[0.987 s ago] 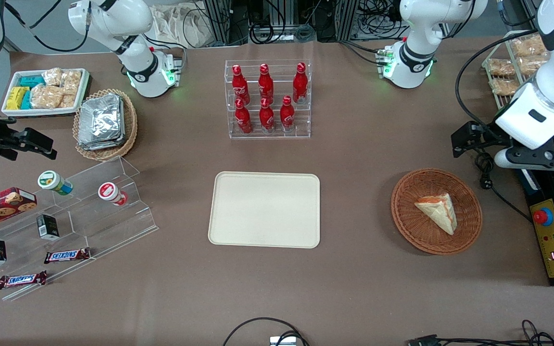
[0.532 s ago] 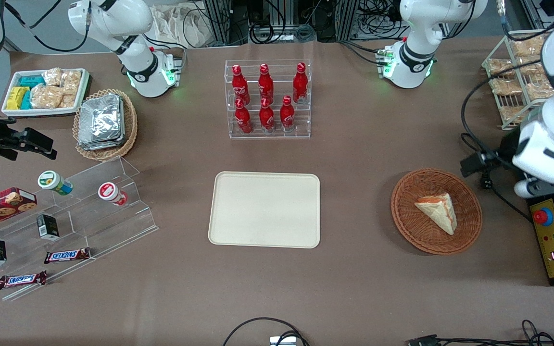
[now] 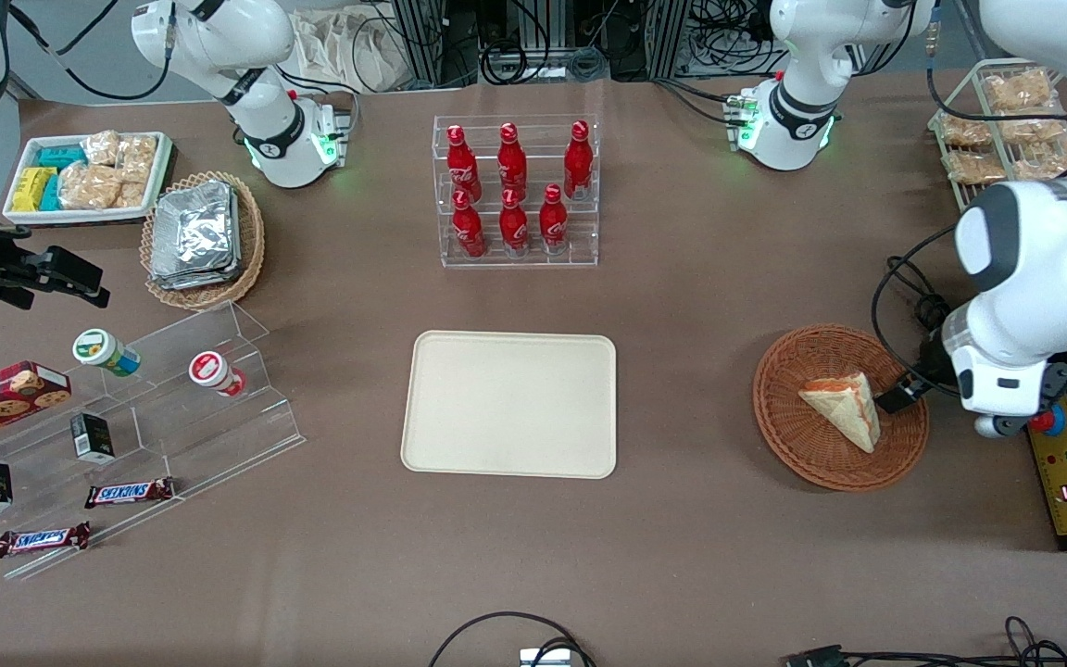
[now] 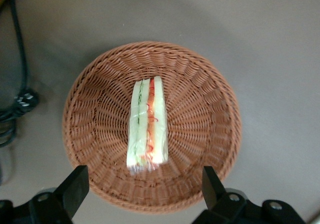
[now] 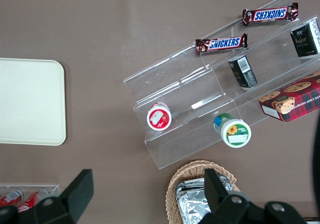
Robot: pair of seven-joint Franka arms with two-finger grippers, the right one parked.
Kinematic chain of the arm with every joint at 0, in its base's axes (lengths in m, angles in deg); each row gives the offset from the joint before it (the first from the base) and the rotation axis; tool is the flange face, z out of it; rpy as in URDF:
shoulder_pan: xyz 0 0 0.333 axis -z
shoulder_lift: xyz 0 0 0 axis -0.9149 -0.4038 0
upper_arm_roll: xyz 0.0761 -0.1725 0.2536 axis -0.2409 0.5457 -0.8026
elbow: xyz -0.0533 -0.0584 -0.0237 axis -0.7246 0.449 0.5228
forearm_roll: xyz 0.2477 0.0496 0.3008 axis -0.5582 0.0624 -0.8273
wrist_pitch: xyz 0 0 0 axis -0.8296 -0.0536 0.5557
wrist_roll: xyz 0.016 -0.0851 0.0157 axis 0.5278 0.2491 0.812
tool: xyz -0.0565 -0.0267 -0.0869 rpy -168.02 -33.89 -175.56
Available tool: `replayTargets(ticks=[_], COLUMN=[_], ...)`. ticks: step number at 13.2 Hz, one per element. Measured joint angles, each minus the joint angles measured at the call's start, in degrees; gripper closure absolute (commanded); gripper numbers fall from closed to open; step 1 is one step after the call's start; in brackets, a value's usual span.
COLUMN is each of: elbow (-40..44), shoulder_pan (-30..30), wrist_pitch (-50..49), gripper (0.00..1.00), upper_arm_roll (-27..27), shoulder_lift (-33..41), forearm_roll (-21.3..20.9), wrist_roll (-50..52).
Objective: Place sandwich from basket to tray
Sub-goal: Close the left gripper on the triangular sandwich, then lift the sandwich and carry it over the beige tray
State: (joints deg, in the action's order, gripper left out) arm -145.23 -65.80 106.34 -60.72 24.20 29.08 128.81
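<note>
The sandwich point(image 3: 844, 408), a pale wedge with an orange-pink filling edge, lies in the round reddish-brown wicker basket point(image 3: 811, 456) toward the working arm's end of the table. The left wrist view looks down on the sandwich point(image 4: 146, 126) in the middle of the basket point(image 4: 200, 114). My left gripper point(image 4: 142, 191) is open and empty, with its fingers point(image 4: 75, 186) spread wide above the basket's rim. In the front view the gripper point(image 3: 899, 398) hangs at the basket's edge, beside the sandwich. The cream tray point(image 3: 510, 403) lies at the table's middle and also shows in the right wrist view point(image 5: 27, 102).
A clear rack of red bottles point(image 3: 515, 190) stands farther from the camera than the tray. A yellow control box point(image 3: 1061, 463) and a black cable point(image 3: 922, 315) lie beside the basket. A wire rack of bagged snacks point(image 3: 997, 130) stands at the working arm's end. An acrylic stepped shelf point(image 3: 126, 417) stands toward the parked arm's end.
My left arm has swung down and in toward the basket, bringing the gripper from above the table behind the basket to above the basket's rim. The sandwich has not moved.
</note>
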Motion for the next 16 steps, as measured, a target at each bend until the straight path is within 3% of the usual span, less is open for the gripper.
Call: replayTargets(ticks=[5,6,7,8,9,14,16], elbow=[-9.89,-9.97,-9.98,-9.99,-9.99,-9.26,-6.21], shoulder_pan=[0.03,0.03,0.03,0.04,0.04,0.06,0.15], wrist_pitch=[15.14,15.96,16.64,17.13,17.48,16.33,10.56], gripper=[0.0,0.07,0.35,0.86,1.0,1.0,1.0], upper_arm_roll=[-0.02,-0.02,-0.02,-0.02,-0.02,0.05,0.34], shoulder_lift=[-3.19,-4.11,-4.87,-5.54,-6.0,-5.64,-3.13], forearm_roll=[1.9,2.01,2.03,2.04,2.04,2.03,2.02], wrist_roll=[0.98,1.02,1.08,1.09,1.11,0.93,0.85])
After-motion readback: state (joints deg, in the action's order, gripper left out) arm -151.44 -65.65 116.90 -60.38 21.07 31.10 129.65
